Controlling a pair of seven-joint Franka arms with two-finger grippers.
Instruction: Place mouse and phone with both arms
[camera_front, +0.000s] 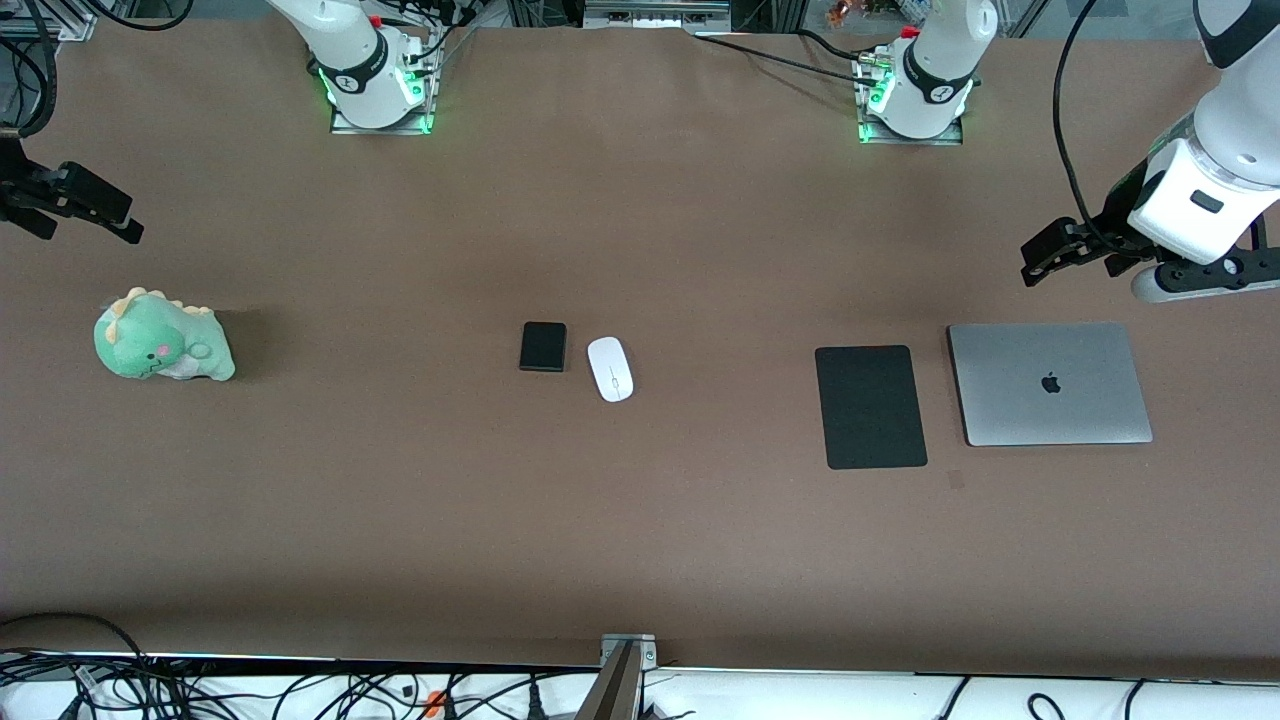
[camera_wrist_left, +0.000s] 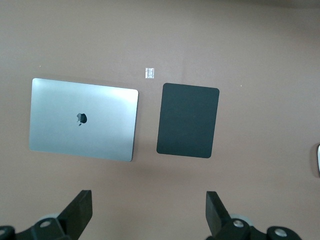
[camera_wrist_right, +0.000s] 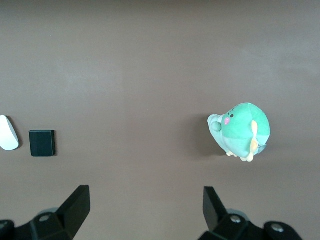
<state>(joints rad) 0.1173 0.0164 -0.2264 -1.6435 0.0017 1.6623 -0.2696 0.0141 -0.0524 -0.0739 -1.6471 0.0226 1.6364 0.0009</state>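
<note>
The white mouse (camera_front: 610, 368) and the small black phone (camera_front: 543, 346) lie side by side at the middle of the table, the phone toward the right arm's end. Both also show in the right wrist view, the mouse (camera_wrist_right: 8, 133) and the phone (camera_wrist_right: 42, 143). The mouse's edge shows in the left wrist view (camera_wrist_left: 318, 159). My left gripper (camera_front: 1040, 258) (camera_wrist_left: 148, 210) is open and empty over bare table by the laptop. My right gripper (camera_front: 110, 215) (camera_wrist_right: 146, 207) is open and empty over bare table by the plush toy.
A flat black mat (camera_front: 870, 406) (camera_wrist_left: 188, 120) and a shut silver laptop (camera_front: 1048, 383) (camera_wrist_left: 84, 119) lie toward the left arm's end. A green plush dinosaur (camera_front: 160, 338) (camera_wrist_right: 241, 129) sits toward the right arm's end. A small tape mark (camera_wrist_left: 149, 73) is by the mat.
</note>
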